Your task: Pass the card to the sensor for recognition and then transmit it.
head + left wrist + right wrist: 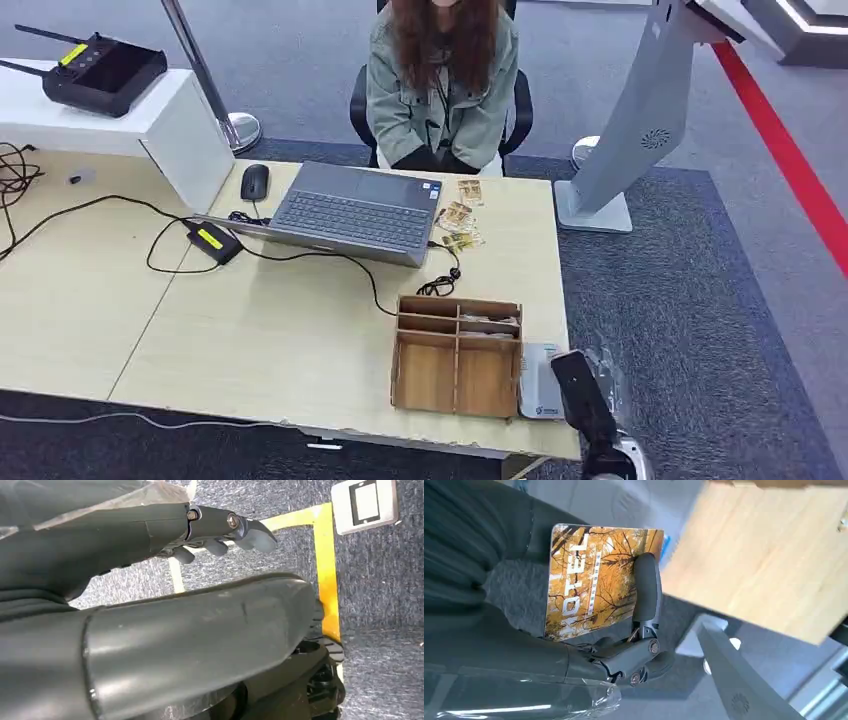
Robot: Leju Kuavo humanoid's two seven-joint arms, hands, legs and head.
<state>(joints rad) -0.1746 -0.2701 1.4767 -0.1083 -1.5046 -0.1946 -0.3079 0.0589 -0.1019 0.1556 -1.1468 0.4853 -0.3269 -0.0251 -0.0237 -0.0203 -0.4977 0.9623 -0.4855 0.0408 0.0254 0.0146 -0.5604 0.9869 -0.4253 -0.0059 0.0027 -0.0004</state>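
Observation:
My right hand pinches an orange hotel card printed with autumn trees, a dark finger lying across its face. From the head view that hand hovers at the table's front right corner, beside a flat pale grey sensor. Behind the card, a blurred pale grey surface meets the wooden tabletop. Several more cards lie right of the laptop. My left hand hangs over the carpet, its fingers stretched out and holding nothing.
A wooden compartment box stands left of the sensor. A person sits behind the table, facing me. A mouse, a black adapter and cables lie left of the laptop. A grey kiosk stand rises at the right.

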